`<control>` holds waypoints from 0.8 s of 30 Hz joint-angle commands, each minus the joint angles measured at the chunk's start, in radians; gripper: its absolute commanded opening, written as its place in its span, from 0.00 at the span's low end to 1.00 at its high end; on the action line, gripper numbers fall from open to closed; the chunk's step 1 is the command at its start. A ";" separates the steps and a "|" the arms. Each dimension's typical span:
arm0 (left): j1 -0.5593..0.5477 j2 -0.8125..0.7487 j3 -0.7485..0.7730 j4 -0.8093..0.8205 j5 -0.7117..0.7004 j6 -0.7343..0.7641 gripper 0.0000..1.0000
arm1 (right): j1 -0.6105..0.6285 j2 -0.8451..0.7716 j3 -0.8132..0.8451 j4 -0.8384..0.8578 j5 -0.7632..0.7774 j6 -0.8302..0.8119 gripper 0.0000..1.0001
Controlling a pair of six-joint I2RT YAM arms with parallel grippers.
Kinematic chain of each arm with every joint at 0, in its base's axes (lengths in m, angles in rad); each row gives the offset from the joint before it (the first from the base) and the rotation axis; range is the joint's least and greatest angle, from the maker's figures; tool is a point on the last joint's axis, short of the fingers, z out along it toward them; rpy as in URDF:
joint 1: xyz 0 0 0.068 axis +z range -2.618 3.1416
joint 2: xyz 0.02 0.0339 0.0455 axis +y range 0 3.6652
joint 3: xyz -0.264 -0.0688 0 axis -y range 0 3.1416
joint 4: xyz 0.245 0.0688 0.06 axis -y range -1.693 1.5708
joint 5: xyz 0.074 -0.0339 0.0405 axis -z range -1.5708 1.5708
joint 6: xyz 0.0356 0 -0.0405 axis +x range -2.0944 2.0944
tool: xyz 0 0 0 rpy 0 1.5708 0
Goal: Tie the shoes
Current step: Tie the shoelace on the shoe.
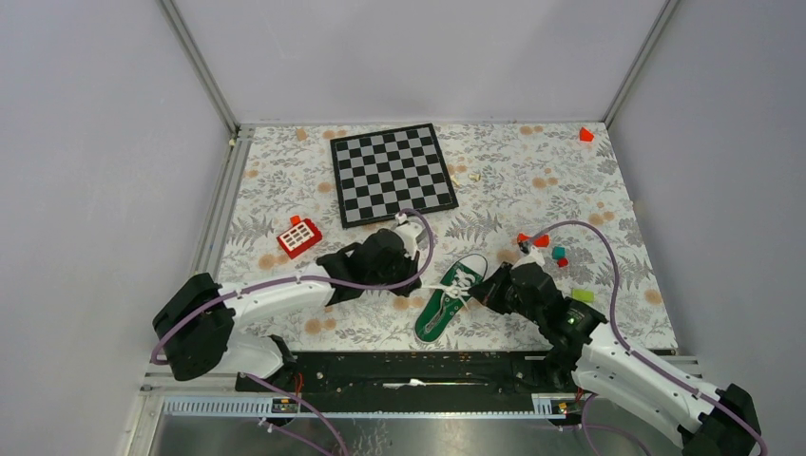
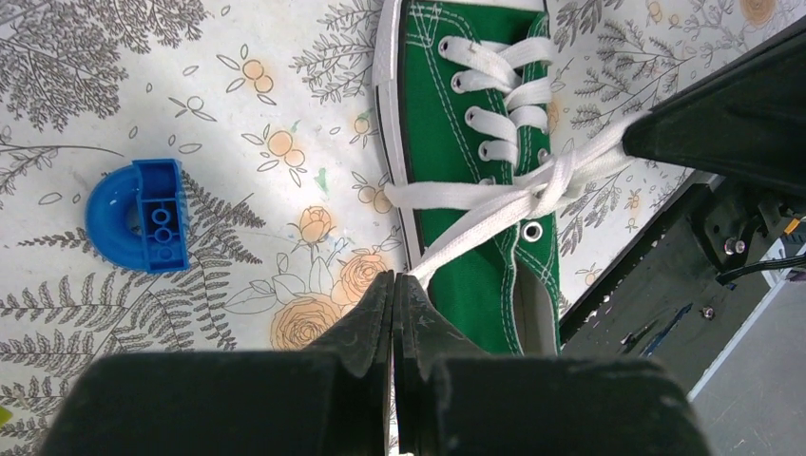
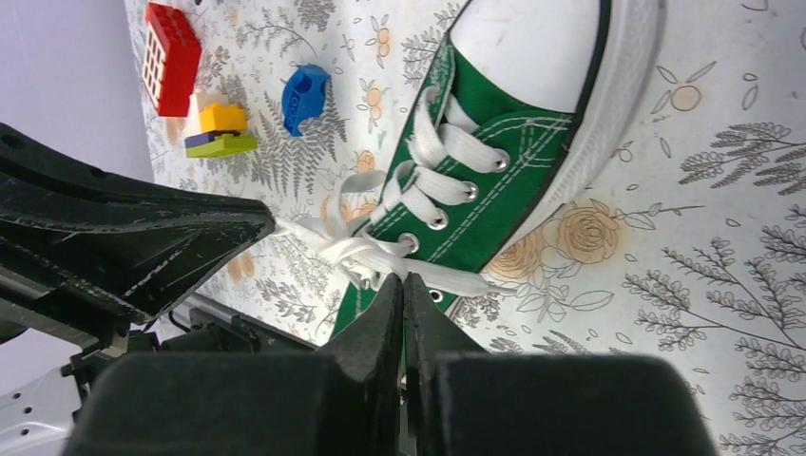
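1. The green canvas sneaker (image 1: 450, 296) lies upright on its white sole on the floral worktop (image 1: 570, 190), close to the near edge. It sits between the two arms, with its toe cap (image 3: 532, 47) pointing away from the bases and slightly to the right.
2. Its white laces (image 2: 494, 104) run through the metal eyelets. Near the top of the tongue they are tied in a bow knot, and its two loops stretch out to either side of the shoe.
3. The left end effector (image 2: 394, 280) hangs low just beside the sneaker's left flank. Its fingers are pressed together and pinch one loop of the bow at the tips, and the strand runs taut from there to the knot.
4. The right end effector (image 3: 404, 283) sits just beside the opposite flank. Its fingers are likewise closed, clamped on the other loop of the bow, which pulls out sideways from the knot.
5. A blue arch brick (image 2: 138, 216) lies near the sneaker on the left.
6. Farther left there is a red brick with white windows (image 1: 298, 237), and a small stack of yellow and lime bricks (image 3: 220, 128) lies next to it.
7. A black-and-white chessboard (image 1: 393, 175) lies toward the far side of the worktop, well apart from the shoe.
8. A few small coloured blocks (image 1: 556, 252) sit beyond the right arm, and a red piece (image 1: 586, 134) sits at the far right corner.
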 commanded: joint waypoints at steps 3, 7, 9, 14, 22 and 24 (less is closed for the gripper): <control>0.003 -0.031 -0.038 0.028 0.005 -0.032 0.00 | -0.001 -0.044 -0.048 -0.012 0.080 0.018 0.00; 0.003 -0.042 -0.071 0.034 0.000 -0.046 0.00 | -0.002 -0.078 -0.075 -0.028 0.099 0.032 0.00; 0.003 -0.047 -0.084 0.034 -0.005 -0.050 0.00 | 0.000 -0.093 -0.080 -0.041 0.109 0.033 0.00; 0.003 -0.068 -0.107 0.034 -0.019 -0.062 0.00 | -0.003 -0.118 -0.083 -0.073 0.136 0.032 0.00; 0.004 -0.085 -0.111 0.024 -0.027 -0.064 0.00 | -0.004 -0.125 -0.097 -0.071 0.129 0.028 0.00; 0.003 -0.084 -0.102 0.020 -0.025 -0.063 0.00 | -0.003 -0.123 -0.089 -0.070 0.124 0.020 0.00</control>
